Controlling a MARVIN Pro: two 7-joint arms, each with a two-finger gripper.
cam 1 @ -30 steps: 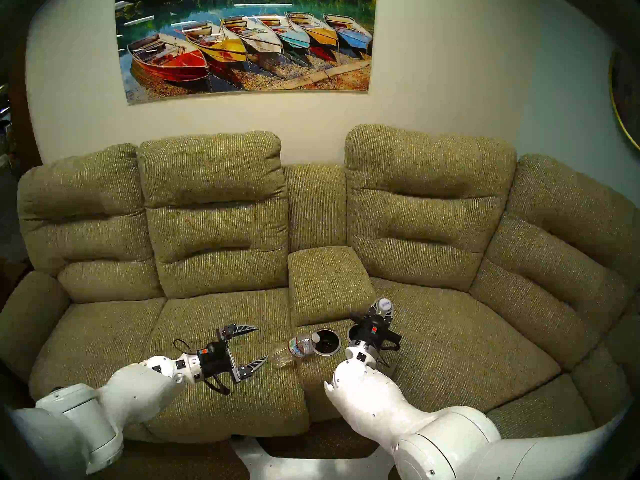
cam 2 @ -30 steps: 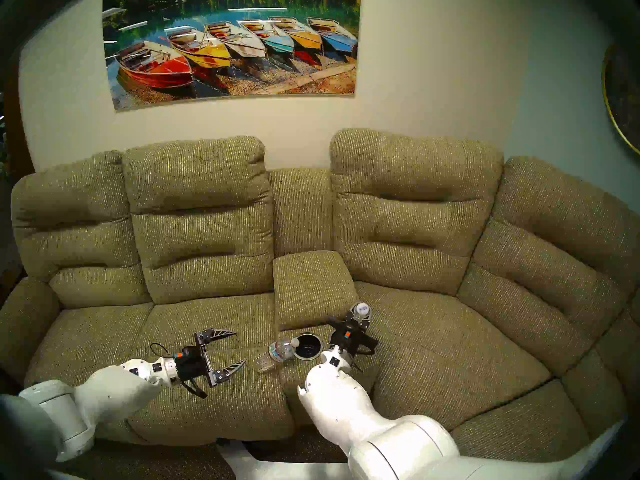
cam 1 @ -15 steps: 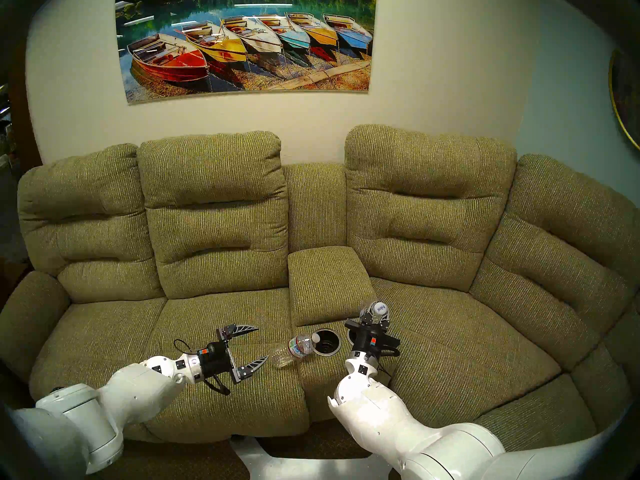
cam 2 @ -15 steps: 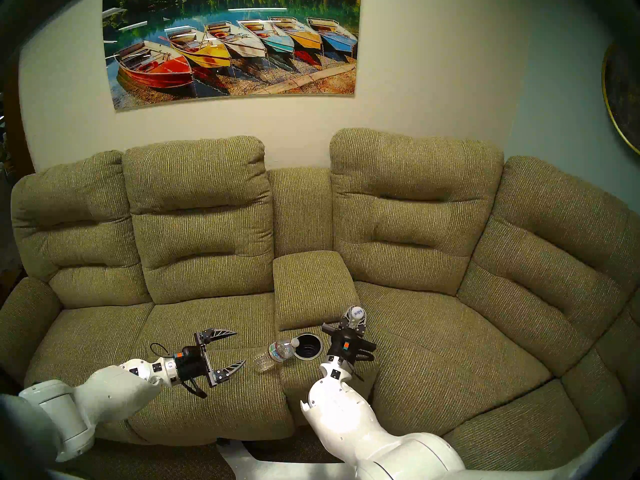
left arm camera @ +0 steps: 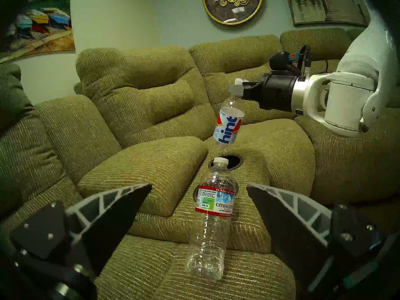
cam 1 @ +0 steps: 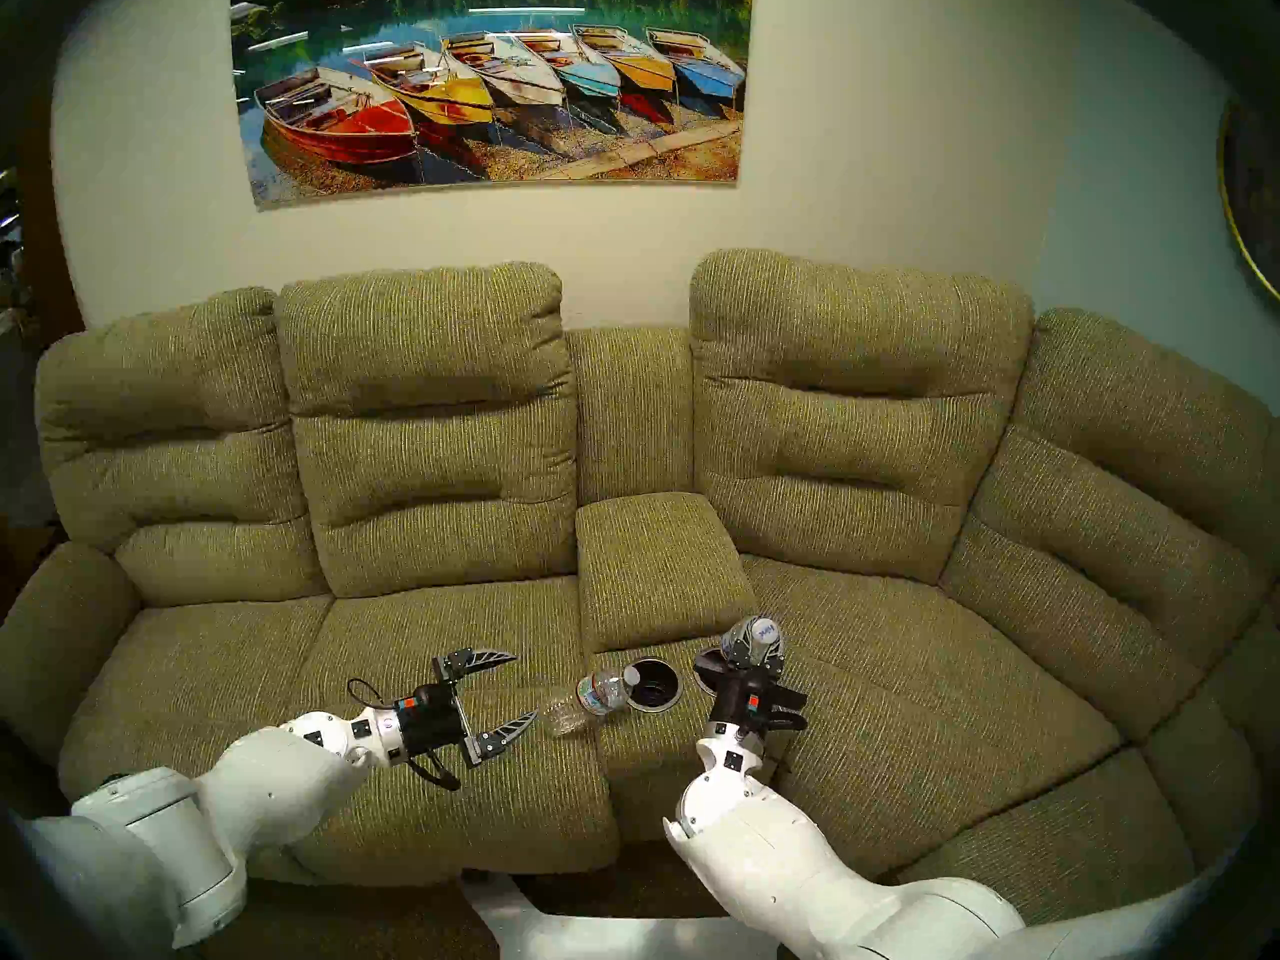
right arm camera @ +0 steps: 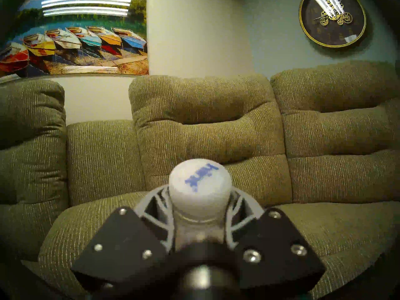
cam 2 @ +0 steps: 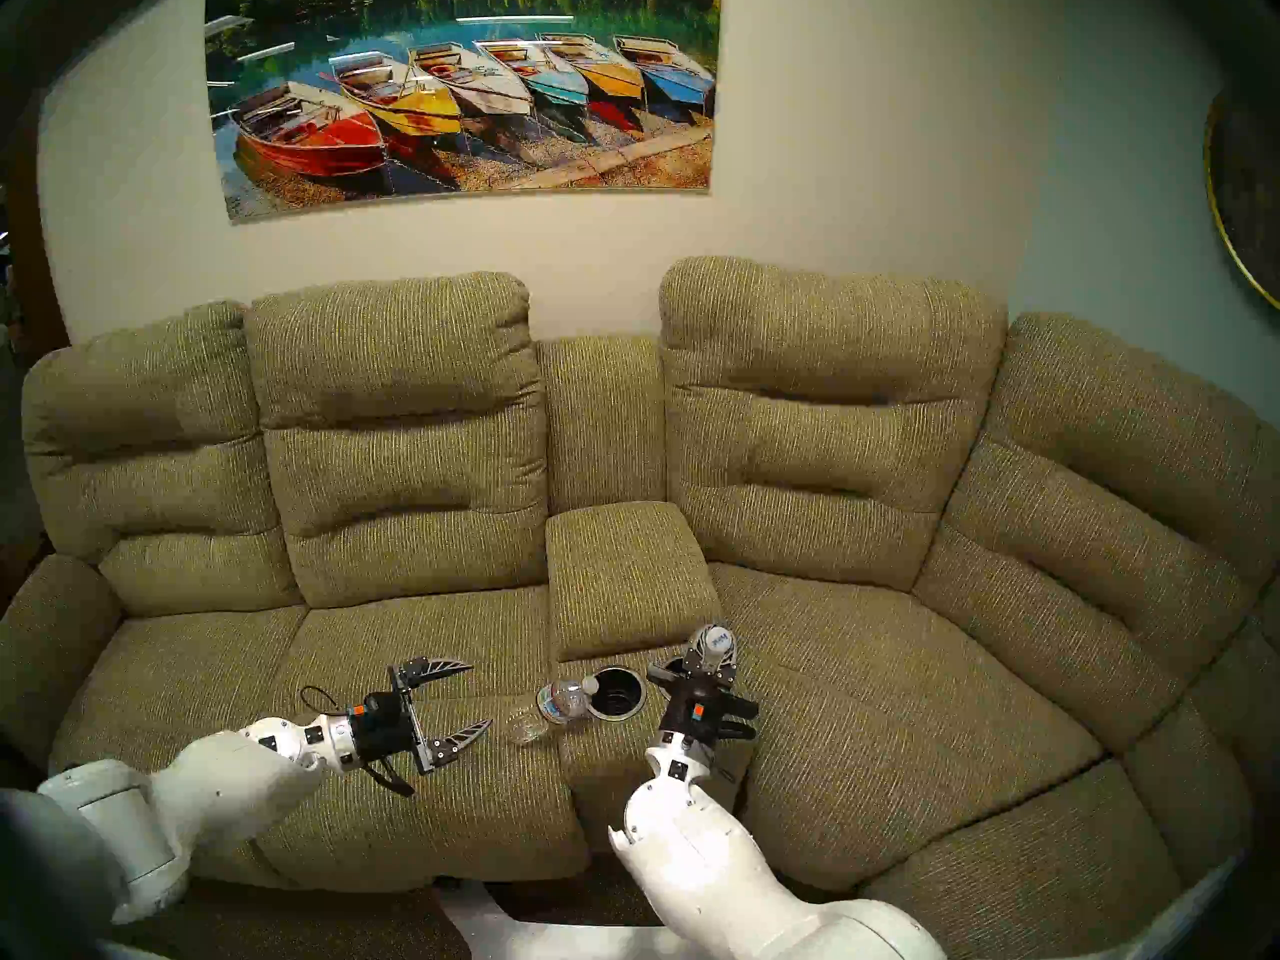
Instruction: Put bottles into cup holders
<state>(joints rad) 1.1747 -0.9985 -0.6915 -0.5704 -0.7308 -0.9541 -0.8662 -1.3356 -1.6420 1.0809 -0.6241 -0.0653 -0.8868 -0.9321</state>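
A clear bottle with a red-banded label point(cam 1: 601, 692) point(cam 2: 562, 701) point(left arm camera: 213, 208) lies tilted on the left seat's edge, its white cap at the left cup holder's point(cam 1: 654, 708) point(cam 2: 616, 715) rim. My left gripper point(cam 1: 524, 687) point(cam 2: 481, 692) point(left arm camera: 199, 184) is open, just short of this bottle's base. My right gripper point(cam 1: 751, 645) point(cam 2: 710, 652) point(left arm camera: 240, 90) point(right arm camera: 199, 206) is shut on the neck of a bottle with a blue-lettered "hint" label point(left arm camera: 229, 124) point(right arm camera: 199, 180). That bottle hangs tilted just above the right cup holder point(cam 1: 705, 663) point(left arm camera: 234, 161), which the gripper partly hides.
The cup holders sit in the olive sofa's centre console, with a padded armrest lid point(cam 1: 658, 564) right behind them. Seat cushions point(cam 1: 935, 695) lie to both sides, backrests behind. A boat picture and a clock point(left arm camera: 232, 6) hang on the walls.
My right gripper with the hint bottle has drawn back toward me, over the right cup holder. The left arm and the lying bottle have not moved.
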